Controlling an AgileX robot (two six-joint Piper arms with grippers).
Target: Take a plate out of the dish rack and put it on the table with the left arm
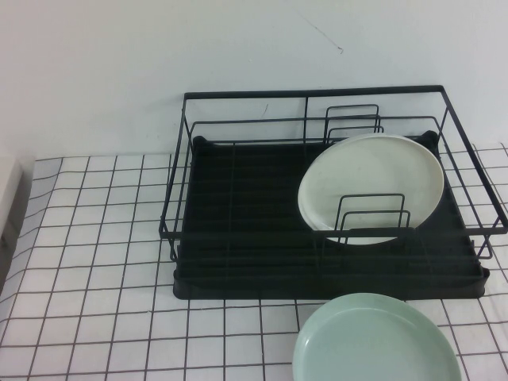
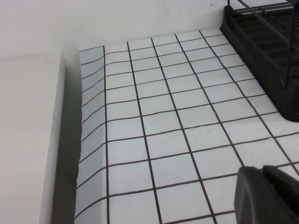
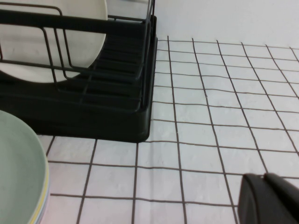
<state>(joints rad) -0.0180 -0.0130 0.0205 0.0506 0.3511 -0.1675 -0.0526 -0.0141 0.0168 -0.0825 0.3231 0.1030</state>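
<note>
The off-white plate leans upright among the wire dividers in the right half of the black dish rack; it also shows in the right wrist view. Neither arm shows in the high view. My left gripper is shut and empty, low over the gridded table, left of the rack's corner. My right gripper is shut and empty over the table, to the right of the rack.
A pale mint-green plate lies on top of a stack of plates on the table in front of the rack's right half, also in the right wrist view. A white wall stands behind the rack. A white block borders the table's left edge.
</note>
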